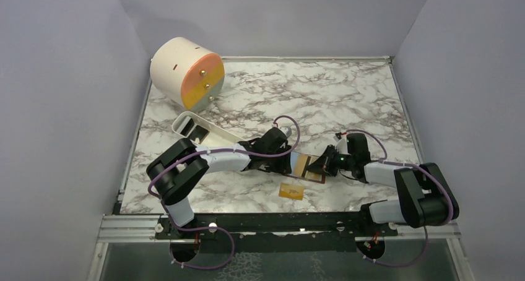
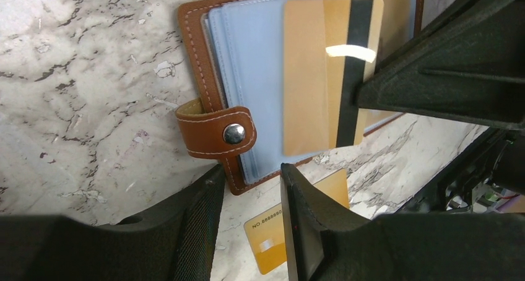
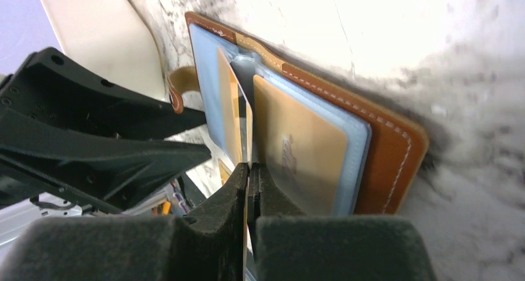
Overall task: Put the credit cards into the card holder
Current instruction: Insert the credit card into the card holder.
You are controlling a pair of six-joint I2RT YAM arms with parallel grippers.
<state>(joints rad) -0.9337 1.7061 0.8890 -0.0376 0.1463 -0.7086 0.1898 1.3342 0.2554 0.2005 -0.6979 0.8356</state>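
The card holder (image 2: 198, 52) lies open on the marble, brown with pale blue pockets and a snap tab (image 2: 216, 132). My right gripper (image 3: 249, 166) is shut on a gold credit card (image 2: 309, 77) with a black stripe, held on edge over the blue pockets near the fold. Another gold card (image 3: 297, 151) sits inside a pocket. A third, orange-yellow card (image 1: 291, 191) lies loose on the table in front of the holder. My left gripper (image 2: 252, 168) stands open at the holder's corner by the snap tab, nothing between its fingers.
A white oblong tray (image 1: 192, 127) lies behind the left arm. A large cream cylinder with an orange face (image 1: 186, 72) rests at the back left. Grey walls close in on three sides, and the two grippers are close together over the card holder (image 1: 303, 166).
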